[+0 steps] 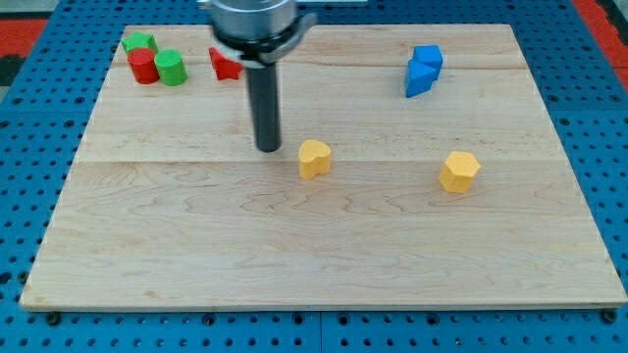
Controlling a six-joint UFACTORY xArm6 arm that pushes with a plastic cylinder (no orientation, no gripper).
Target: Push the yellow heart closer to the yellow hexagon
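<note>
The yellow heart (314, 158) lies near the middle of the wooden board. The yellow hexagon (459, 171) lies to its right, about a quarter of the board's width away. My tip (268, 148) rests on the board just left of the yellow heart, a small gap apart from it, not touching.
A green block (139, 42), a red cylinder (143, 66) and a green cylinder (171, 68) cluster at the top left. A red block (225, 65) sits beside the rod, partly hidden. Two blue blocks (423, 71) touch at the top right. The board (314, 255) lies on blue pegboard.
</note>
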